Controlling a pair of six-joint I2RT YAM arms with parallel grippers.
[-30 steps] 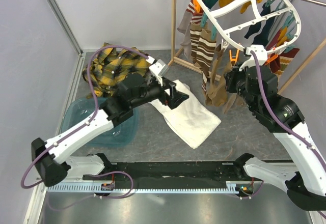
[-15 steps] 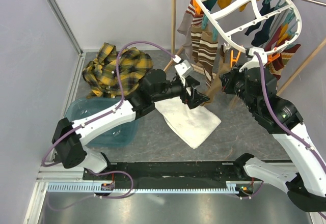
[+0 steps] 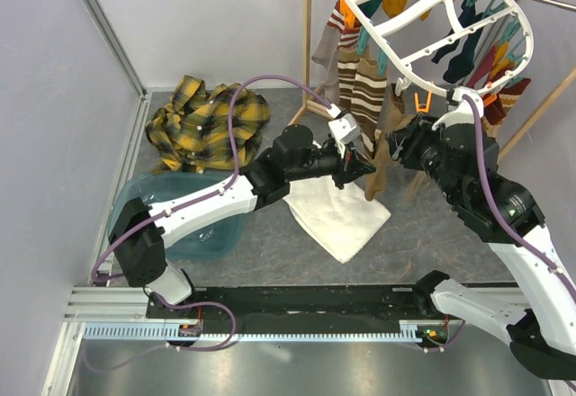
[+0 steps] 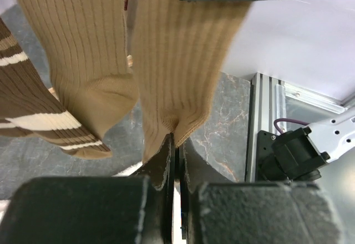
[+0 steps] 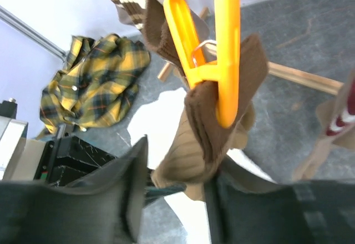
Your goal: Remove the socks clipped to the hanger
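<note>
The white hanger (image 3: 517,27) hangs at the top right with socks (image 3: 360,90) clipped round it. A tan sock (image 3: 379,180) dangles from an orange clip (image 3: 415,102). My left gripper (image 3: 364,167) is shut on that tan sock above its toe (image 4: 166,77), with its jaws (image 4: 176,140) pressed together on the fabric. A second tan sock (image 4: 91,61) and a brown striped sock (image 4: 28,116) hang beside it. My right gripper (image 3: 405,142) stands open just below the orange clip (image 5: 222,44), its jaws (image 5: 177,194) on either side of the clipped sock (image 5: 213,122).
A yellow-black plaid shirt (image 3: 202,121) lies at the back left. A white towel (image 3: 337,211) is spread on the floor under the socks. A teal basin (image 3: 193,229) sits under the left arm. The wooden rack frame (image 3: 309,36) stands behind the hanger.
My left arm has swung right from over the towel to the tan sock and shut on it above the toe. My right gripper has opened below the orange clip.
</note>
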